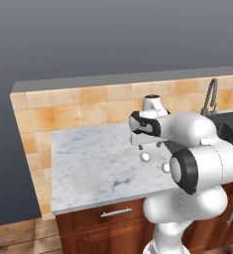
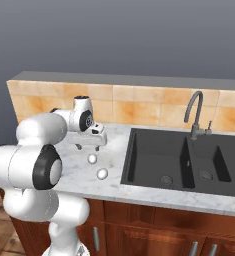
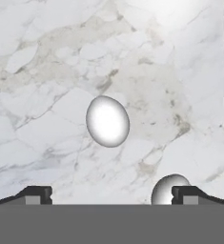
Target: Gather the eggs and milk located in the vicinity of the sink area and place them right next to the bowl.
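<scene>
- The gripper hangs over the marble counter, pointing straight down, just left of the sink.
- Its fingers are spread wide and have hold of nothing; in the hand view the two tips sit far apart at the bottom edge with bare marble between them.
- One egg lies on the counter straight below the hand, in the middle of the hand view, not touching either finger.
- From the base cameras that egg sits just under the gripper, clear of it.
- A second egg lies near the first, closer to the counter's front edge; in the hand view it peeks out at the bottom, partly behind the right tip.
- The two eggs are apart from each other, both on the marble left of the sink.
- The sink is a dark double basin set into the counter, with a curved grey faucet at the back against the orange tiled wall.
- Wooden cabinets run below the counter.
</scene>
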You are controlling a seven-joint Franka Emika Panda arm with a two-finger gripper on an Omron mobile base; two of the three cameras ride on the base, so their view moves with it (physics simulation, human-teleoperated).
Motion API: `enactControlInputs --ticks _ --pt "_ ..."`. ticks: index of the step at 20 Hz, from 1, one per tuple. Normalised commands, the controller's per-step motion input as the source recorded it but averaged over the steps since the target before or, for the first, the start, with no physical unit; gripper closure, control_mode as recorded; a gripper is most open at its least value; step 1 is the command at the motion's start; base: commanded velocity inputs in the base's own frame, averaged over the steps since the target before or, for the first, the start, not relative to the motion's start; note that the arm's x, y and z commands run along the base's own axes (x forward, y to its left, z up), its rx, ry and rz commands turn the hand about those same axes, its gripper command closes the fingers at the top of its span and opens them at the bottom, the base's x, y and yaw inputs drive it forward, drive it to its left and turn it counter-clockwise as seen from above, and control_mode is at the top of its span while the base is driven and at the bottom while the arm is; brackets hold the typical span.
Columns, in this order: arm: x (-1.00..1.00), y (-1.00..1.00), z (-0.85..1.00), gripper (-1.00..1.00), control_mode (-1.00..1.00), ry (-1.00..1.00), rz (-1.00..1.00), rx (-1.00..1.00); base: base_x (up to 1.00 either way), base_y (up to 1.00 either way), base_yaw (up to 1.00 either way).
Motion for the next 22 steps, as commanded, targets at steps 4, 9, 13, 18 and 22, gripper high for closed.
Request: enactControlInputs --ticks 4,9,13,18,22 --pt "0.28 0.0 -0.06 -1.0 -1.0 -0.01 0.06 0.01 0.0 0.0 0.0" --pt "0.07 0.0 -0.1 -1.0 -1.0 -0.07 0.0 0.0 0.0 0.0 0.0" --pt "0.0 0.0 -0.35 -1.0 -1.0 -0.01 0.0 0.0 0.0 0.0 0.0" --pt "0.0 0.0 -0.32 -1.0 -1.0 0.0 0.0 0.0 0.0 0.0 0.0" --pt "-0.06 0.0 -0.31 -1.0 -1.0 0.0 0.0 0.0 0.0 0.0 0.0"
